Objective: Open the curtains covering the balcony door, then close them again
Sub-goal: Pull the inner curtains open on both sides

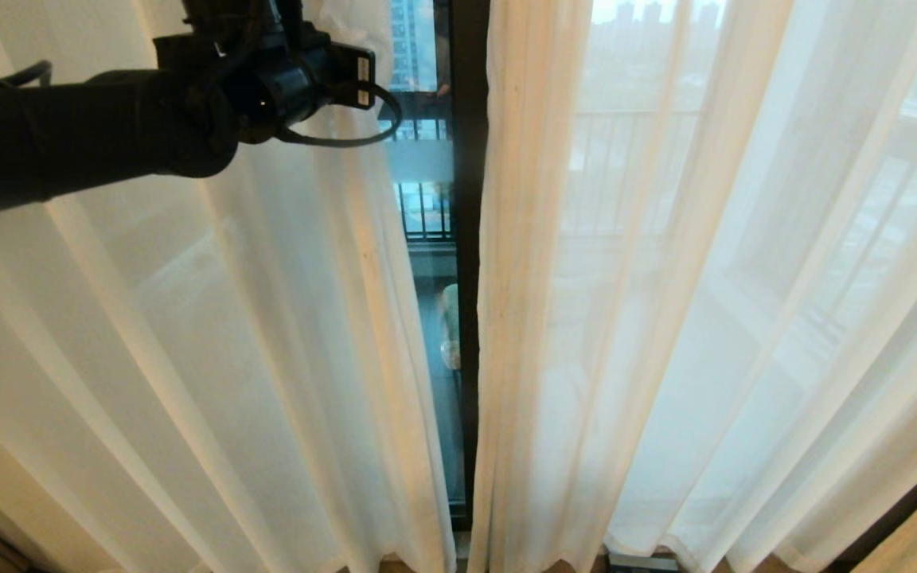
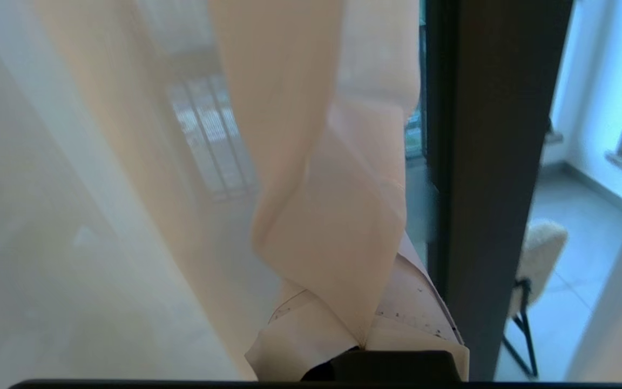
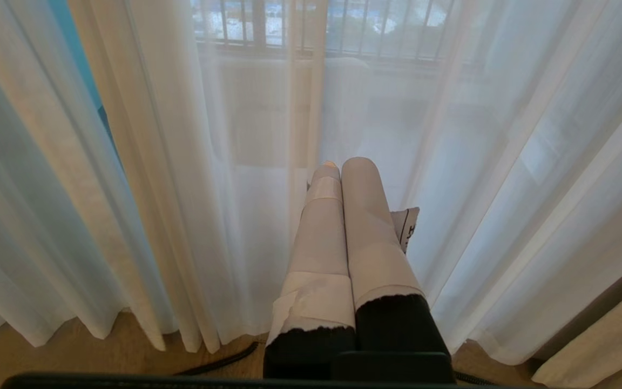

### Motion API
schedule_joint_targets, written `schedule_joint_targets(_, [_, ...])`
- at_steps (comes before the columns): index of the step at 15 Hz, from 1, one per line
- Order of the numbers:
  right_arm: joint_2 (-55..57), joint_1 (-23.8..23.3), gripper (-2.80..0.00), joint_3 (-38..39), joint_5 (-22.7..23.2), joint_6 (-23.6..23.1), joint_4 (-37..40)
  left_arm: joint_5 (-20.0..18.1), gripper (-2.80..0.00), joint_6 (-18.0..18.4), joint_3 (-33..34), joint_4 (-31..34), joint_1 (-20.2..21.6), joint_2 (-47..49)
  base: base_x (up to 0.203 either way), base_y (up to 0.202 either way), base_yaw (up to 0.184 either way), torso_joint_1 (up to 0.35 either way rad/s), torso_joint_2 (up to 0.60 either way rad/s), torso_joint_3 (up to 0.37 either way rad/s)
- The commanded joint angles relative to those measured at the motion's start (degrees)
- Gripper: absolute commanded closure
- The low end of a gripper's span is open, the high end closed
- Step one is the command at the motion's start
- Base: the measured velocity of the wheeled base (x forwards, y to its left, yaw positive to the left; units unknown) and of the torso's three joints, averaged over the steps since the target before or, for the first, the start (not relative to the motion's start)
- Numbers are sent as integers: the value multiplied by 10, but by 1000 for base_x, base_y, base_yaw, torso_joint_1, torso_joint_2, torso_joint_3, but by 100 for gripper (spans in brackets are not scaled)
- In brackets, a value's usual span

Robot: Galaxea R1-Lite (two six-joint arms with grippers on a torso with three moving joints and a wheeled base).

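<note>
The curtains (image 1: 665, 318) are seen hanging in front of the balcony door (image 1: 468, 239). Only the thin white sheers are shown well. A strip of the heavy cream fabric (image 1: 916, 529) is seen at the lower right corner of the head view. The sheers are parted a little in the middle. Through that narrow gap the dark door frame and some glass are shown.

A fold at the edge of the left sheer (image 2: 316, 216) is pinched in the left gripper (image 2: 367, 340), whose jaws are closed on the cloth. This gripper is held up high, near the gap and just beside the door frame. The right gripper (image 3: 343, 178) is kept low and close to the right sheer, with its jaws shut on nothing.

It is judged that the opening is only just begun. The sheers are not yet pulled aside, and the closing is left to do after that.

The jaws of the left gripper are mostly hidden by cloth in the left wrist view. The curtain rail is cut off. A pale chair (image 2: 540, 254) is seen outside, partly hidden by the frame.
</note>
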Motion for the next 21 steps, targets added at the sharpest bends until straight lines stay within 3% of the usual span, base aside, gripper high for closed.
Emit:
schedule_joint_targets(1, [1,-1,0,0,0,0,0,0,0,2,1,-3,6,-19,0,0,0,0,0,0])
schedule_joint_targets(9, [1,0,0,0,0,0,0,3,0,2,11,-3,45,-66,0,0,0,0,0,0])
schedule_joint_targets(16, [1,0,0,0,0,0,0,2,0,0,35,-3,124,-91,0,0,0,0,0,0])
schedule_joint_targets(21, [1,0,0,0,0,0,0,2,0,-1,40,-2,154,-102,0,0,0,0,0,0])
